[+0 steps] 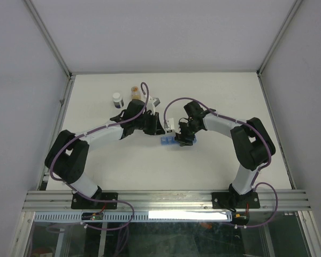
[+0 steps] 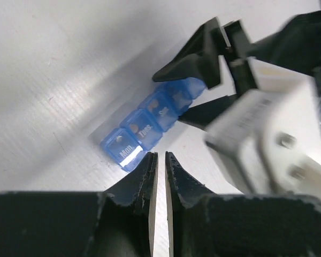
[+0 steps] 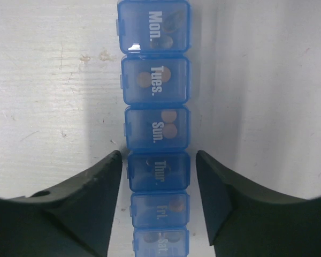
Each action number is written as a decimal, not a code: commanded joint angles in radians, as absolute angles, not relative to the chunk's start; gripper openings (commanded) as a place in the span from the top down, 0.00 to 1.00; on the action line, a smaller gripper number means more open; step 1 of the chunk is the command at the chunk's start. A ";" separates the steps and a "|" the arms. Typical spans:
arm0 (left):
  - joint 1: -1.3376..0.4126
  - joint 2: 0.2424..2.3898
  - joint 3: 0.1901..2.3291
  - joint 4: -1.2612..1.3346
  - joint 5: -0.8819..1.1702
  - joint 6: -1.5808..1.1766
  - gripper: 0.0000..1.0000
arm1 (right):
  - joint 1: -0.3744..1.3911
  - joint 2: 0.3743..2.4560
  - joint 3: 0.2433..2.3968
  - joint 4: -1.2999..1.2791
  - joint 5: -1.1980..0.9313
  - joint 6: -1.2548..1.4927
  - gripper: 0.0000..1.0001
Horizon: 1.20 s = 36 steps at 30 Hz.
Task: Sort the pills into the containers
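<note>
From above, the narrow translucent blue plastic pill-organiser strip lies near the middle of the white tabletop. In the left wrist view, the left gripper is closed to a slit and empty, just short of the strip's Mon. end. In the right wrist view, the right gripper stands open astride the Thur. compartment, clear of its sides. Round orange-brown pills show under the lids.

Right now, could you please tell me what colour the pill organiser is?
The pill organiser is translucent blue with white labels, clearest in the right wrist view.
</note>
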State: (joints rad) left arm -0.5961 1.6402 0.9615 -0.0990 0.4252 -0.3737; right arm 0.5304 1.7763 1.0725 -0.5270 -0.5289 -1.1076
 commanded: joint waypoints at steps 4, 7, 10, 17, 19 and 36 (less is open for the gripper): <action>-0.588 1.421 0.817 0.040 0.370 -0.376 0.80 | 0.538 1.779 1.059 -0.529 -0.538 -1.093 0.28; -0.588 1.318 0.731 0.088 0.333 -0.383 0.72 | 0.532 1.754 1.060 -0.535 -0.559 -1.084 0.19; -0.588 1.193 0.668 0.142 0.280 -0.387 0.58 | 0.513 1.706 1.065 -0.557 -0.598 -1.082 0.09; -0.584 0.865 0.506 0.383 0.238 -0.353 0.01 | 0.450 1.545 1.109 -0.644 -0.646 -1.004 0.05; -0.582 0.801 0.510 0.373 0.194 -0.370 0.01 | 0.421 1.496 1.145 -0.665 -0.651 -0.935 0.04; -0.580 0.789 1.102 -0.085 0.212 -0.343 0.01 | 0.294 0.966 1.454 -0.641 -0.483 -0.329 0.01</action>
State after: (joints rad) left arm -0.5873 0.7792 0.9703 0.0044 0.1841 -0.3702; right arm 0.2920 0.9997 1.3277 -0.6220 -0.5011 -0.4900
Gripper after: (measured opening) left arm 0.990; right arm 0.991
